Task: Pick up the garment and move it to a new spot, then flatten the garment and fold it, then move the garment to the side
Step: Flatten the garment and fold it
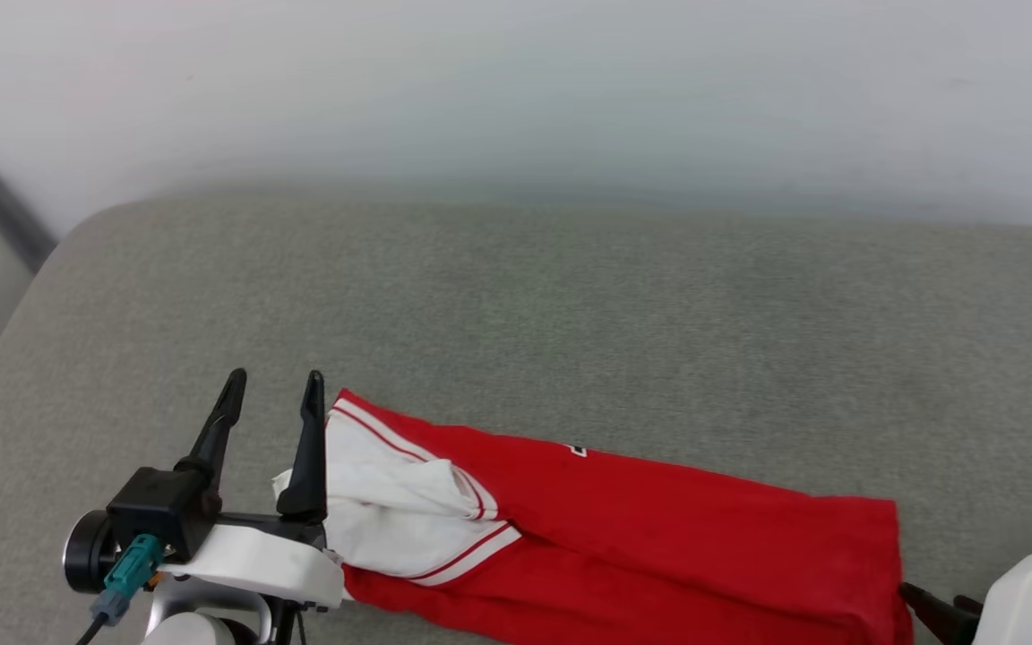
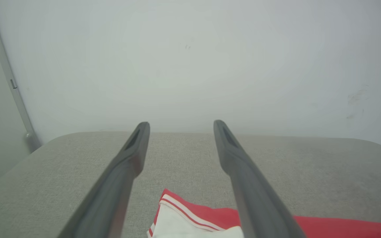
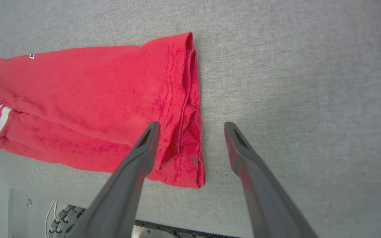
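Closest in the head view, the left hand (image 1: 275,376) stands with its two dark fingers spread wide and nothing between them. Just beside its right finger lies the white-sleeved end of the garment (image 1: 659,520); I cannot tell whether finger and sleeve touch. From there the red jersey runs as a long, narrow folded band to the right hand (image 1: 941,609), whose dark finger shows just past the hem end. That hand too is wide open and grips nothing. In the right wrist view one finger hangs over the red hem corner and the other over bare worktop (image 1: 570,305).

Beyond both hands' fingertips the grey worktop lies bare up to its far edge, which meets a pale wall (image 1: 516,90). Left of the left hand, more bare surface runs to the rounded left edge. The garment lies back toward the wrists, close to the near edge.

The left wrist view gives the rounded far-left corner and a grey rail (image 2: 12,86) on the wall past it, with the striped sleeve trim low between the fingers. The right wrist view gives the near edge close by the hem, white cables (image 3: 53,211) and a ribbed part (image 3: 61,224) below it, and the layered folds of the hem. A scrap of black-and-white print (image 1: 578,451) peeks out at the band's far edge.
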### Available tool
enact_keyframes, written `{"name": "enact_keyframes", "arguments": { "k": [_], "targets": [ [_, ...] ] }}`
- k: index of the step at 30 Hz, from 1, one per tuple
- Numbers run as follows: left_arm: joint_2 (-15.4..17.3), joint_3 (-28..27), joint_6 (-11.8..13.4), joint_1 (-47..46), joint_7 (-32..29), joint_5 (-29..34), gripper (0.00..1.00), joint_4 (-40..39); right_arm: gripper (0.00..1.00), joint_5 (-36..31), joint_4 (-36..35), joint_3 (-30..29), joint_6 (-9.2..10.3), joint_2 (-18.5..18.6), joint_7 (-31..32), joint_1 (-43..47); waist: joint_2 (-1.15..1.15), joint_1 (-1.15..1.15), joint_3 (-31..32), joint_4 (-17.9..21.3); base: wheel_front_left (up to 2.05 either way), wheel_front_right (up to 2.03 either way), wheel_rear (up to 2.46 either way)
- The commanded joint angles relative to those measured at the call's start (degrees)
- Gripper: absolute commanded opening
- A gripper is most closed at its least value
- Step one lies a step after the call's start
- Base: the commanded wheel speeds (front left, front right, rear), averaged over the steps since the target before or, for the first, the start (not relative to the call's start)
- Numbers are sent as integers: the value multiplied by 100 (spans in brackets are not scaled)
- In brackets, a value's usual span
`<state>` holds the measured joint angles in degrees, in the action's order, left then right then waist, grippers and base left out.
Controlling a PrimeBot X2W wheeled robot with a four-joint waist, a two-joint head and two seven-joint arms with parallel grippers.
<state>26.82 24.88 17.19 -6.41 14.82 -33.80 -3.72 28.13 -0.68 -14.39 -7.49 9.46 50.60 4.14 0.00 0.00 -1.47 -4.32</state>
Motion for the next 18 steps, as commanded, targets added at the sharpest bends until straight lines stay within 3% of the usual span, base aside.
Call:
{"name": "enact_keyframes", "arguments": {
  "k": [1,12,15,18],
  "targets": [
    [-21,7,9,-89,26,90,100,-70,100,-8,86,-18,0,-64,25,-120,0,0,-127,-176,0,0,0],
    [-105,147,-192,-160,41,348,100,-60,100,61,1511,195,1,-240,-209,-427,0,0,-492,-560,0,0,0],
    [-118,166,-214,-177,43,396,100,-1,0,180,1783,339,0,-249,-274,-459,0,0,-500,-566,0,0,0],
    [-103,156,-203,-139,44,404,100,42,0,276,1809,490,1,-164,-374,-501,0,0,-461,-517,0,0,0]
  ]
}}
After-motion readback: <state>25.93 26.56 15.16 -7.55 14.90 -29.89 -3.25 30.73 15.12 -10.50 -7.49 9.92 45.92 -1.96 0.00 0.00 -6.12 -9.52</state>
